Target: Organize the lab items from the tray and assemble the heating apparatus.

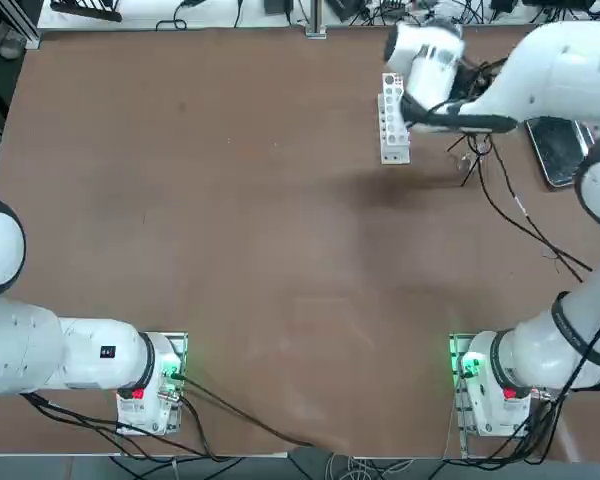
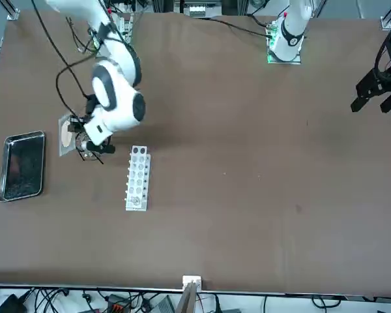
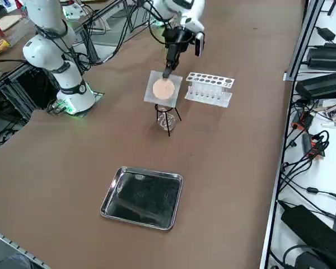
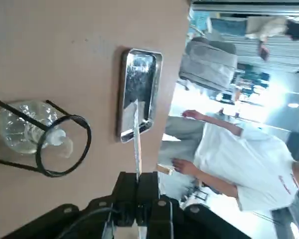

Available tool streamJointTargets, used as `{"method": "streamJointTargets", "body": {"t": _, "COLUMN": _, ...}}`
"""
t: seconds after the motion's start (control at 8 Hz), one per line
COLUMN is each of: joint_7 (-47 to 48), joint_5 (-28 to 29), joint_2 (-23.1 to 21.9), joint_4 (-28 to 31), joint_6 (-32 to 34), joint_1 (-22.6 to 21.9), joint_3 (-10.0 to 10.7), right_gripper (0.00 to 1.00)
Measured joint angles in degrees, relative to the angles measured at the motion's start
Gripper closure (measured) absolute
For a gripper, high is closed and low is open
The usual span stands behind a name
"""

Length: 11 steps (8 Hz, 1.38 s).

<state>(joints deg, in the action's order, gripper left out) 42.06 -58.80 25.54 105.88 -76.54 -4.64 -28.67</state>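
The grey square mesh (image 3: 163, 88) with its round tan centre hangs in the air, my right gripper (image 3: 167, 72) shut on its edge. In the wrist view the mesh (image 4: 136, 133) shows edge-on between the fingers (image 4: 127, 186). Just below and beside it stands the black wire ring stand (image 3: 167, 119) with the clear glass burner (image 3: 166, 120) inside its legs; mesh and ring look apart. The wrist view shows the ring (image 4: 65, 145) and burner (image 4: 24, 132) off to one side of the mesh. The shiny metal tray (image 3: 143, 197) lies flat, nothing showing in it.
A white test-tube rack (image 3: 209, 88) stands close beside the stand, also seen from above (image 1: 393, 118). The tray (image 1: 557, 150) lies at the table's right edge. A person (image 4: 239, 149) stands beyond the table. Cables trail over the table near the stand.
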Motion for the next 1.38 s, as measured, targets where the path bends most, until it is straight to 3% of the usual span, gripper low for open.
{"method": "streamJointTargets", "body": {"t": 1.38, "joint_7": 12.48, "joint_5": -6.49, "joint_2": 11.3, "joint_4": -0.63, "joint_6": 6.6, "joint_1": -4.34, "joint_3": 0.49, "right_gripper": 0.98}}
